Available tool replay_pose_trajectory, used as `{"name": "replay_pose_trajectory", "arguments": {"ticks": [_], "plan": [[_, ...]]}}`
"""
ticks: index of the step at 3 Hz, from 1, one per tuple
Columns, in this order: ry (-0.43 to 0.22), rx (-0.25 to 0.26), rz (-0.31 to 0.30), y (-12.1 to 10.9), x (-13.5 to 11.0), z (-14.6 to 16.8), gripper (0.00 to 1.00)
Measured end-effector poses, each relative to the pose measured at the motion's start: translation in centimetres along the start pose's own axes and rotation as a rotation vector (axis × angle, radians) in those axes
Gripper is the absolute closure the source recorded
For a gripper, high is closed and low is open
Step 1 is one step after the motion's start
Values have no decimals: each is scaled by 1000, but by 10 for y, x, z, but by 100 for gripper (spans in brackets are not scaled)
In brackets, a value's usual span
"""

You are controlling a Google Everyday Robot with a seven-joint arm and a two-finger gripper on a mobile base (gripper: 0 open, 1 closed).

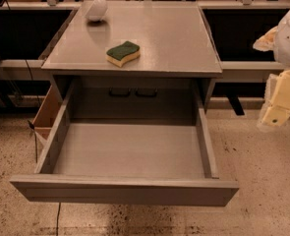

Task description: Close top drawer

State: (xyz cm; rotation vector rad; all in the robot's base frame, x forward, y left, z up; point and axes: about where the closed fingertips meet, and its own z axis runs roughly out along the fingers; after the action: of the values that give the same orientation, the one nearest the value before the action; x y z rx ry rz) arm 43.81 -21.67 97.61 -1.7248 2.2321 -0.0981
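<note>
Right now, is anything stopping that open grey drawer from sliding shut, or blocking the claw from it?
Nothing visible does. The wide grey top drawer holds nothing, and the dark cavity behind it looks free. The cream claw hangs to its right, apart, only speckled floor between.

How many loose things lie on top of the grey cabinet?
2. A white bowl sits at the back left; a green-and-yellow sponge lies near the front middle. The top drawer below stands open. The gripper hangs at the right, apart from it.
</note>
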Motion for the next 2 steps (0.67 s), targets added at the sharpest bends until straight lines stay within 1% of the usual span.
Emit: {"name": "replay_pose_trajectory", "arguments": {"ticks": [1, 2], "plan": [[0, 0, 0, 0, 0, 0, 0], [-13, -7, -2, 4, -7, 19, 0]]}}
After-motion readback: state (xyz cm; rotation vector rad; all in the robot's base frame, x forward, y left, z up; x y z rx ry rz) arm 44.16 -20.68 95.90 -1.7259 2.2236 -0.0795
